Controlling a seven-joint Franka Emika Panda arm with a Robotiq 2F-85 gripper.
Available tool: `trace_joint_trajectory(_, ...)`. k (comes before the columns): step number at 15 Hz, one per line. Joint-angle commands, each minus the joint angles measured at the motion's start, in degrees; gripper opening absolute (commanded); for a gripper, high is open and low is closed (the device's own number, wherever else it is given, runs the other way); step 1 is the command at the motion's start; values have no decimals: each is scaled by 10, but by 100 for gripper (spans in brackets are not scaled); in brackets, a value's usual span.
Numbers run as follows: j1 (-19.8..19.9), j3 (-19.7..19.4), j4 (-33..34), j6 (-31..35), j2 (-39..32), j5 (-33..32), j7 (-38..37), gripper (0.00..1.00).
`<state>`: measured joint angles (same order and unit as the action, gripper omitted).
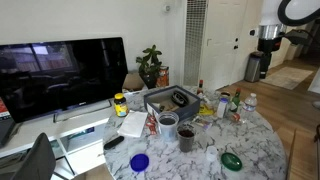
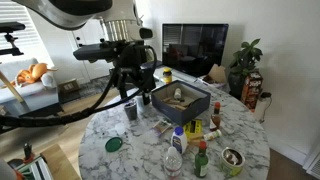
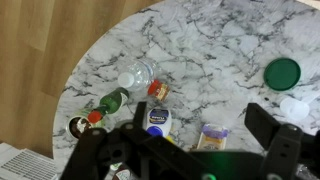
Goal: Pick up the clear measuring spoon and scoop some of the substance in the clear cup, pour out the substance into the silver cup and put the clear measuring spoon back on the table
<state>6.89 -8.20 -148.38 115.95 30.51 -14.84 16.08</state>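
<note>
Task apparently not begun: the end effector (image 3: 200,130) hangs wide open and empty over the round white marble-look table (image 1: 255,140), the narrow clear cup (image 1: 186,138) just beside the wide silver metal cup (image 1: 168,124), the clear measuring spoon near the green lid, and every step outstanding.

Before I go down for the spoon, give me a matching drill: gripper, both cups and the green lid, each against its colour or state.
Things:
1. gripper
2. clear cup
3. silver cup
4. green lid

States:
A. flat on the table, near its edge
B. pale grey, the wider one
C. open, nothing between the fingers
D. narrow, looks dark through its wall

Pairs: 1-C, 2-D, 3-B, 4-A
</note>
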Motion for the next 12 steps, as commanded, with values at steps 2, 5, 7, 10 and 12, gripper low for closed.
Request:
trace_joint_trajectory(2, -2, -2, 1, -1, 0, -1, -1, 100)
trace_joint_trajectory(5, -2, -2, 1, -1, 0, -1, -1, 100)
trace_joint_trajectory(7, -2, -2, 1, -1, 0, -1, -1, 100)
trace_joint_trajectory(10, -2, -2, 1, -1, 0, -1, -1, 100)
trace_joint_trajectory(12, -15, 0, -3, 5, -8, 6, 12, 100)
